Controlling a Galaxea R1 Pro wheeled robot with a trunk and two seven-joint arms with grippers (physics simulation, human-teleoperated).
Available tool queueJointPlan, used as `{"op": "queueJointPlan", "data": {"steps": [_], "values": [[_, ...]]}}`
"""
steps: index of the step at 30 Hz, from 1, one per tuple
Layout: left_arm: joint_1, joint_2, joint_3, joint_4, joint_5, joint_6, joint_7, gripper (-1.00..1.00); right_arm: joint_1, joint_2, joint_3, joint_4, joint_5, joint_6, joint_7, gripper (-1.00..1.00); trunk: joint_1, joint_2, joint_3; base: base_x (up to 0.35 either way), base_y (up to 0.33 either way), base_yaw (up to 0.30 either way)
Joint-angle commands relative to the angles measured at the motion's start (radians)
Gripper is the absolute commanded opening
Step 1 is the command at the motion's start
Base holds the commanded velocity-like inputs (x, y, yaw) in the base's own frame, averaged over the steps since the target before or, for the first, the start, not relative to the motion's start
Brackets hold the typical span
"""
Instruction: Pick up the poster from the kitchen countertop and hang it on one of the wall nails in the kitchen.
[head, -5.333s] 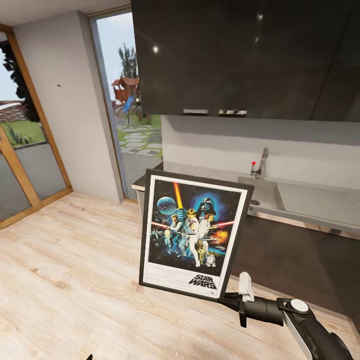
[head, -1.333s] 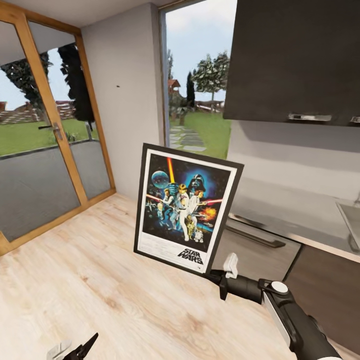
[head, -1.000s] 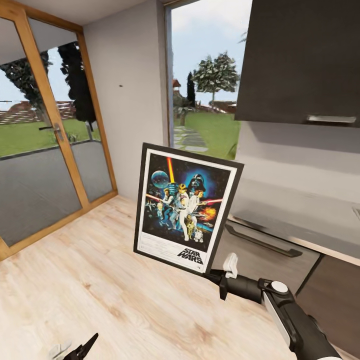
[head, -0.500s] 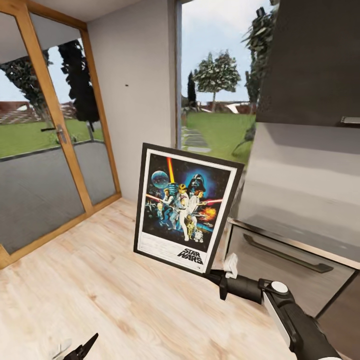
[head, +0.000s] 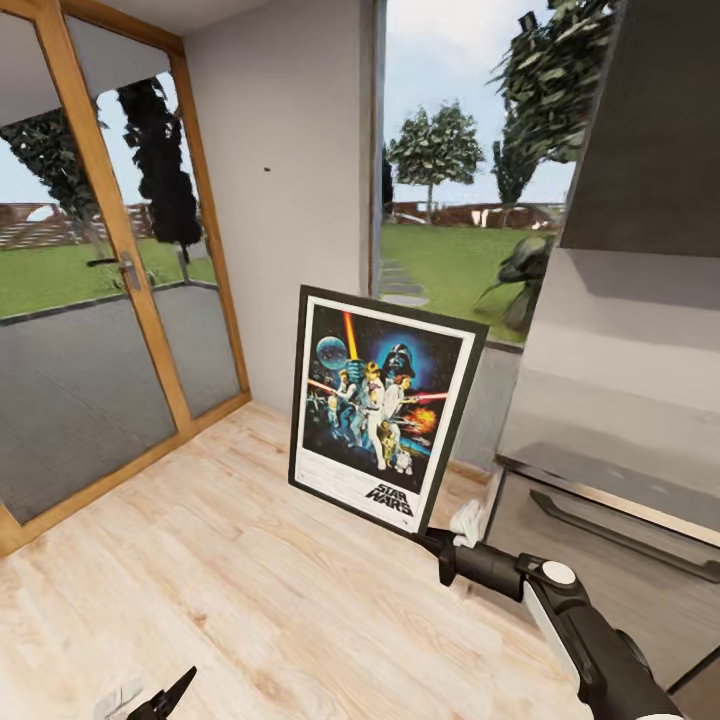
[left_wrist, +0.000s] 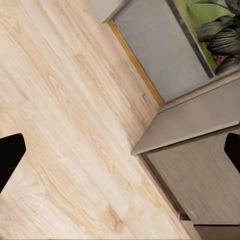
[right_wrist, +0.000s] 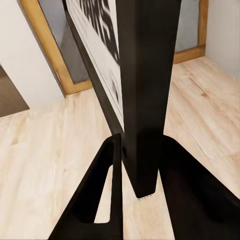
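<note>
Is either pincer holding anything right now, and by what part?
The right pincer grips the Star Wars poster by its lower right frame corner. The left pincer is open, holding nothing.

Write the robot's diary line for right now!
carrying | right gripper shut on poster corner | left gripper open | wall nail ahead

Even daylight came through the glass door (head: 110, 300) and filled the room brightly. The wall (head: 290, 200) beside it was flat and shadowless. The wood floor (head: 250, 580) looked soft, slightly blurred, without glare.
</note>
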Motion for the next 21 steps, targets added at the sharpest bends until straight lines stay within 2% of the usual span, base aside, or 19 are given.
{"op": "queueJointPlan", "data": {"steps": [1,21], "values": [[-0.001,0.001,-0.008,0.001,0.007,-0.006,-0.001,1.00,-0.001,-0.001,0.001,-0.001,-0.012,0.013,0.004,-1.00,0.001,-0.002,-0.002,0.242,0.277,0.000],[-0.001,0.002,-0.008,0.001,0.007,-0.006,0.000,1.00,0.000,-0.001,0.001,-0.006,-0.012,0.011,0.007,-1.00,0.001,-0.002,-0.002,0.236,0.280,0.000]]}}
